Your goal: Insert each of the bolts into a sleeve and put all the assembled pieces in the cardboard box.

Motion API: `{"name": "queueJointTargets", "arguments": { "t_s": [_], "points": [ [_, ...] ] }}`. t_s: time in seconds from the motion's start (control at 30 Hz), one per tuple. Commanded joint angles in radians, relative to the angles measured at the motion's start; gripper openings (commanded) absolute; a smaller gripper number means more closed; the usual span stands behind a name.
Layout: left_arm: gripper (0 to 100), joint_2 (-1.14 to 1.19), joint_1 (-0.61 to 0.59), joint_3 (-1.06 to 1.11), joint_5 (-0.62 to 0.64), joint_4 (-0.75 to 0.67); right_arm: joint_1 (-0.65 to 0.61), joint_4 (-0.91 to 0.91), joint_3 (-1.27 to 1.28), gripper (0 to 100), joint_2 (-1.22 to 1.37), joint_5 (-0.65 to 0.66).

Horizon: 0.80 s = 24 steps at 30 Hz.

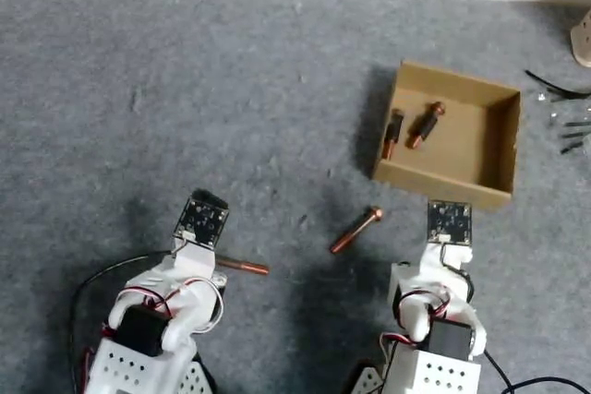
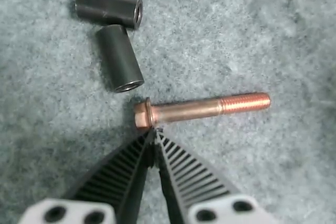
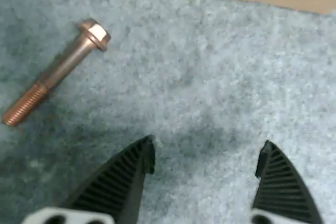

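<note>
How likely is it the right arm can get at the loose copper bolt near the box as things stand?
Probably yes. The right gripper is open over bare carpet, the copper bolt lies flat beside it with nothing between, and the cardboard box sits clear of it.

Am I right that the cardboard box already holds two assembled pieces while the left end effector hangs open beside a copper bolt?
Not quite: the left end effector is shut, not open. Its fingertips meet beside the head of the copper bolt, as the left wrist view shows. The rest stands: the cardboard box does hold two assembled pieces.
</note>
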Motion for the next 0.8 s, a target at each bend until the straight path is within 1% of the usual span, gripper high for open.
{"name": "queueJointTargets", "arguments": {
  "t_s": [0.0,0.77],
  "points": [
    [1,-0.007,-0.013,0.022,-0.006,0.008,0.01,0.012,0.154,27.8,-0.015,0.011],
    [1,-0.008,-0.001,0.022,-0.006,0.009,0.012,0.012,0.154,27.8,-0.015,0.011]
  ]
}}
